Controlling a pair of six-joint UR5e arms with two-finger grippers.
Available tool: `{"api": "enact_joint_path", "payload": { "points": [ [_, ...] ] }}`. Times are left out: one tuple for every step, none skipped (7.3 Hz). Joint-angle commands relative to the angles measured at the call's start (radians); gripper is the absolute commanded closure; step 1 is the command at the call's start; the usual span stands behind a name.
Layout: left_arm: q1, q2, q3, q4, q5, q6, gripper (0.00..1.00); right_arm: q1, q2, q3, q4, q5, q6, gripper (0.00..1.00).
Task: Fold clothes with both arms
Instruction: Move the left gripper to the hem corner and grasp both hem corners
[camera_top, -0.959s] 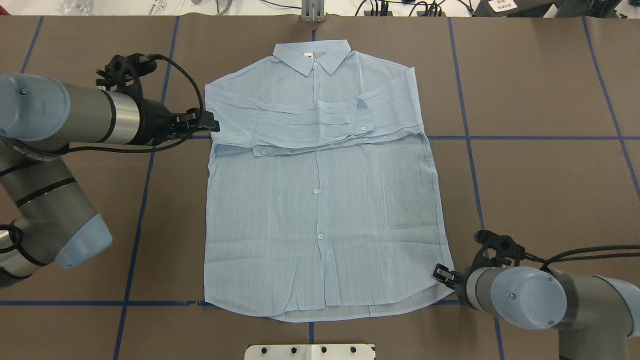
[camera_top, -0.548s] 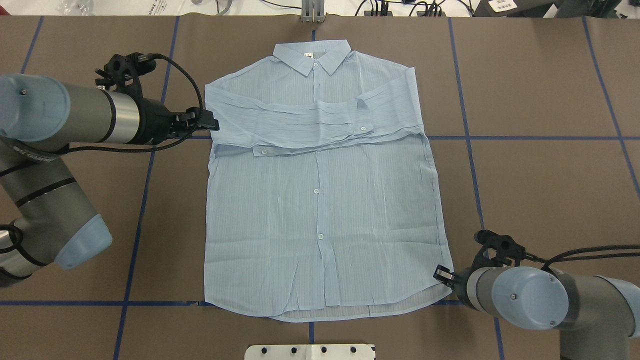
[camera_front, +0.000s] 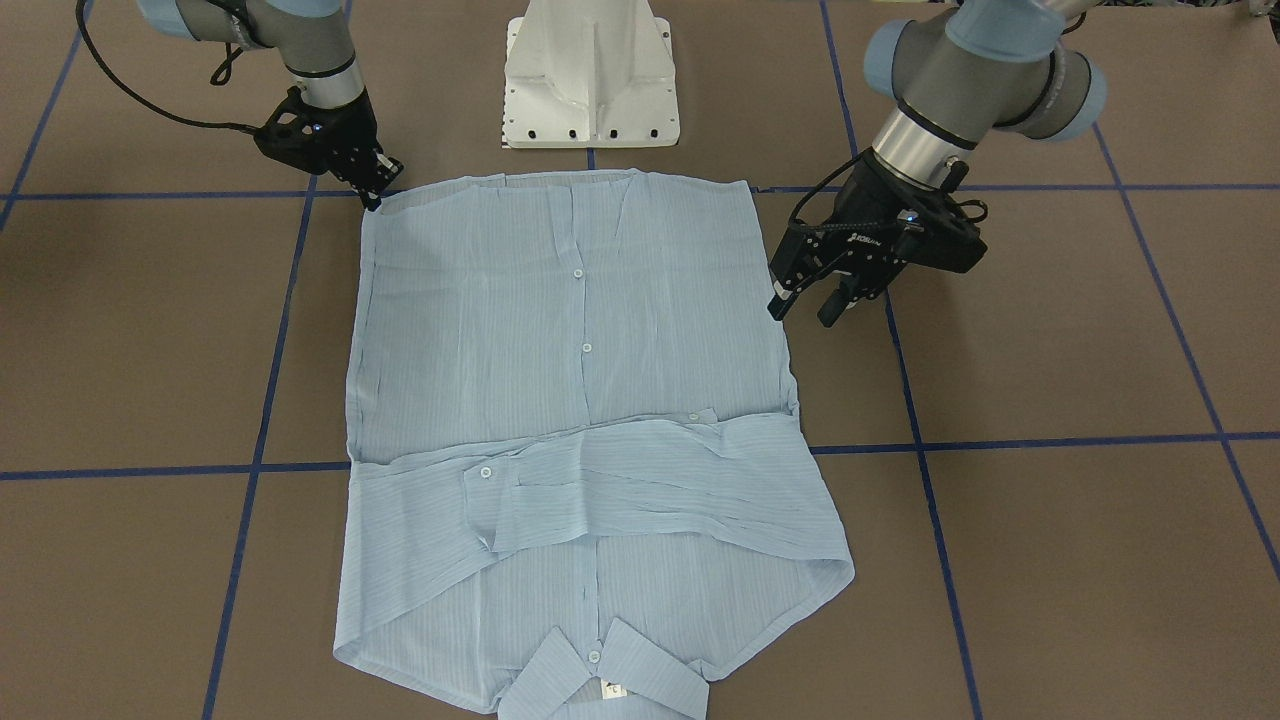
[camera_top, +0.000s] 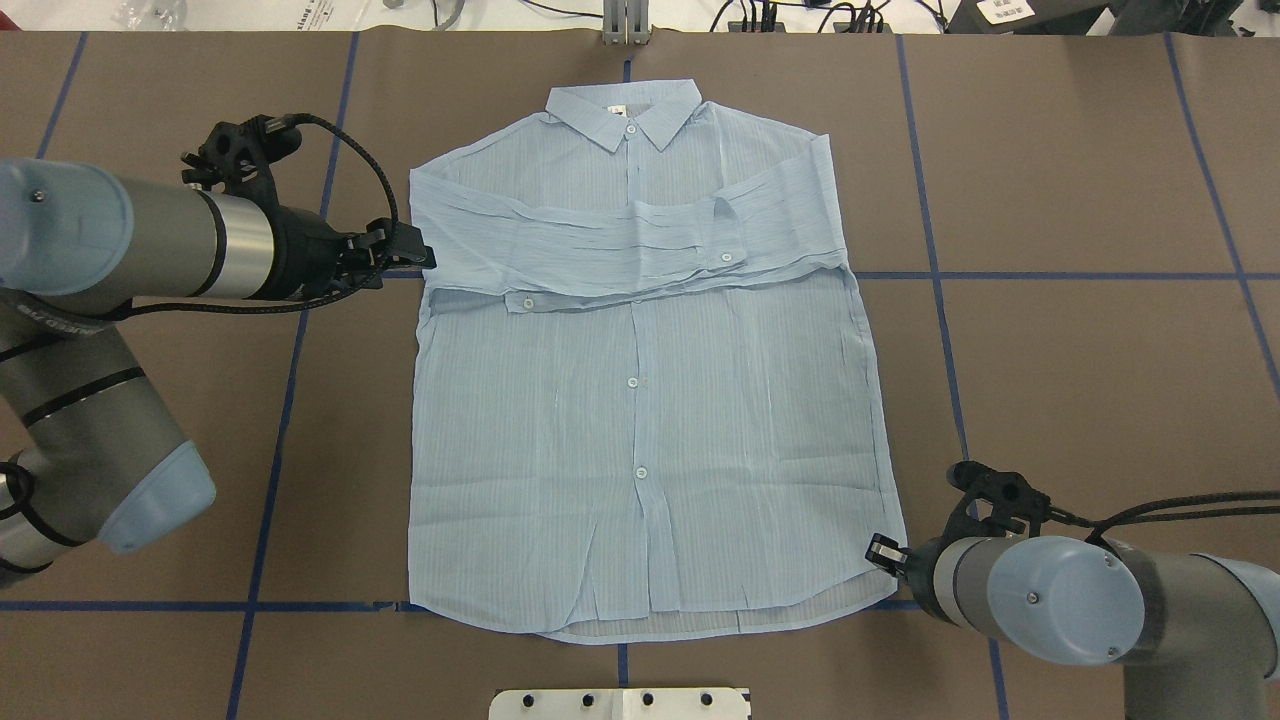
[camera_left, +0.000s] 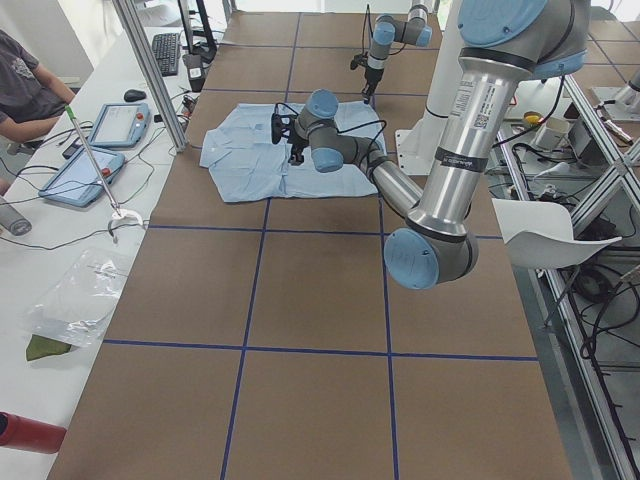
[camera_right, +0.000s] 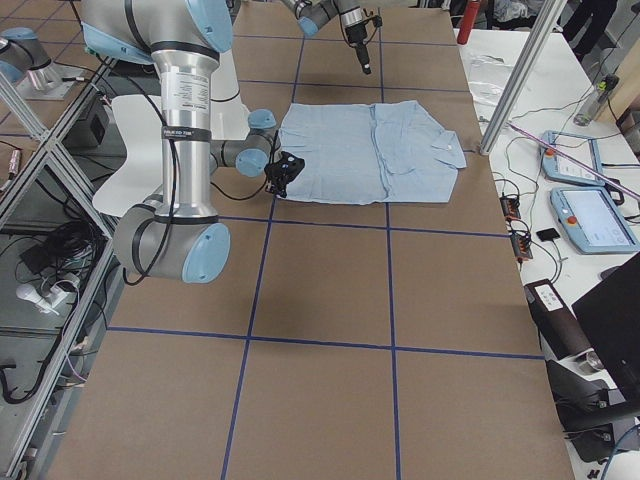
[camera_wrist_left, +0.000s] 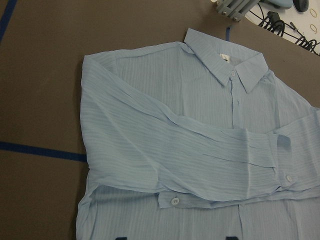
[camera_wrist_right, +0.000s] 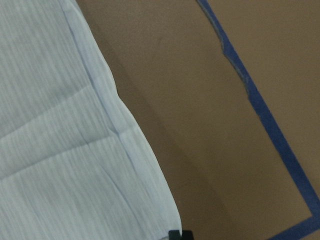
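The pale-blue shirt (camera_top: 640, 400) lies flat and buttoned on the brown table, collar (camera_top: 625, 110) at the far edge, both sleeves (camera_top: 620, 250) folded across the chest. My left gripper (camera_top: 425, 255) hovers open just off the shirt's side edge at sleeve height; in the front-facing view this left gripper (camera_front: 802, 315) has its jaws apart and nothing between them. The left wrist view looks down on the shirt (camera_wrist_left: 200, 145). My right gripper (camera_front: 376, 192) is at the hem corner (camera_wrist_right: 167, 220), its fingertips (camera_wrist_right: 180, 234) together on the cloth's edge.
The white pedestal base (camera_front: 590, 80) stands at the near edge behind the hem. Blue tape lines (camera_top: 1050, 275) cross the brown table. Cables and a metal post (camera_top: 625, 25) line the far edge. A seated person (camera_left: 25, 85) and tablets are off the table's far side.
The right gripper's jaws went from apart to together at the hem corner. The left arm shifted slightly, its gripper staying open beside the shirt's edge. The shirt has not moved.
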Motion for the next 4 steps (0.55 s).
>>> {"api": "enact_joint_path", "payload": {
  "points": [
    [0.152, 0.152, -0.15, -0.001, 0.049, -0.162, 0.27, -0.033, -0.051, 0.065, 0.0, -0.001, 0.003, 1.0],
    [0.303, 0.224, -0.203, 0.001, 0.156, -0.281, 0.27, -0.04, -0.07, 0.071, 0.0, -0.002, 0.003, 1.0],
    [0.443, 0.293, -0.287, 0.048, 0.262, -0.367, 0.27, -0.041, -0.07, 0.073, 0.0, -0.002, 0.005, 1.0],
    [0.546, 0.29, -0.292, 0.15, 0.325, -0.458, 0.27, -0.043, -0.07, 0.075, 0.001, -0.002, 0.005, 1.0]
  ]
}}
